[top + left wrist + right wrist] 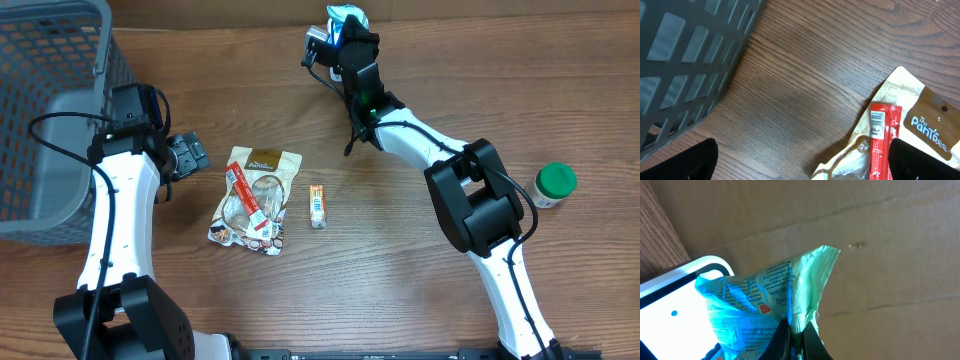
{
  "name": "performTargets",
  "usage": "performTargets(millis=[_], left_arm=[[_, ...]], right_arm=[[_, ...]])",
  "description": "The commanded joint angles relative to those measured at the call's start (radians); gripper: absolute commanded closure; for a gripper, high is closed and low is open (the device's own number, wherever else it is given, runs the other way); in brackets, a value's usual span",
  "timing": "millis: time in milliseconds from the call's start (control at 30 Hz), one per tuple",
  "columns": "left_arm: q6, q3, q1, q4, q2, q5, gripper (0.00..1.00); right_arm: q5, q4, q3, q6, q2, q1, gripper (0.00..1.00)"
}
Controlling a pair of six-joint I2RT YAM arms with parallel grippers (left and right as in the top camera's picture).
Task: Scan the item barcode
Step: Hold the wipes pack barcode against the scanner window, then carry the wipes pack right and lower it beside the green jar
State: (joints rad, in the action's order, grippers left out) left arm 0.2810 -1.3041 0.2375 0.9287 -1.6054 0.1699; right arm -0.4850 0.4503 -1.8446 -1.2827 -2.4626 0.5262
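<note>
Just to the left of the left gripper (192, 155) stands a grey mesh basket (45, 110); in the left wrist view its wall (685, 60) fills the upper left corner. The left gripper hangs over bare table (400, 290) with its jaws spread wide and nothing between them, and its two dark fingers (690, 165) show only at the bottom corners of that view.

Just to its right lies a brown snack pouch (262, 195) flat on the wood, with a red stick pack (245, 190) lying across it. From the wrist camera, the pouch (925, 115) and the stick pack (883, 137) sit close ahead of the right-hand finger. A small orange-and-white box (317, 206) lies a little farther right, apart from the pouch.

The right gripper (341, 30) is stretched to the far edge of the table, well away from these. Its jaws are pinched tight on a pale green-and-blue packet (348, 14). In the right wrist view the packet (765, 300) stands up from the closed fingertips (797, 342), crumpled, with its printed side facing a bright white device (675, 305) just left of it. That may be the scanner, though glare hides its details. No barcode can be made out on the packet.

Just to the right of that arm, a green-lidded jar (553, 184) stands upright near the table's edge.
</note>
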Motion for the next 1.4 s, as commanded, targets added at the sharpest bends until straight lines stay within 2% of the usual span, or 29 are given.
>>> performTargets(millis=[0,300,400,1000,1133,1367], left_arm=[[-0.011,-0.006,-0.002,0.002,0.008,0.013,0.00],[-0.011,-0.006,-0.002,0.002,0.008,0.013,0.01],[-0.011,-0.006,-0.002,0.002,0.008,0.013,0.00],[-0.011,-0.006,-0.002,0.002,0.008,0.013,0.00],[-0.011,-0.006,-0.002,0.002,0.008,0.013,0.00],[-0.011,-0.006,-0.002,0.002,0.008,0.013,0.00]], right_arm=[[-0.056,-0.012,-0.021,0.070,-0.003,0.009,0.96],[-0.090,-0.146,-0.021,0.080,-0.003,0.031,0.97],[-0.091,-0.176,-0.021,0.124,-0.003,0.042,0.96],[-0.156,-0.173,-0.021,0.140,-0.002,0.057,0.97],[-0.248,-0.049,-0.021,0.254,0.012,0.057,0.97],[-0.256,-0.124,-0.021,0.304,0.130,0.057,0.97]])
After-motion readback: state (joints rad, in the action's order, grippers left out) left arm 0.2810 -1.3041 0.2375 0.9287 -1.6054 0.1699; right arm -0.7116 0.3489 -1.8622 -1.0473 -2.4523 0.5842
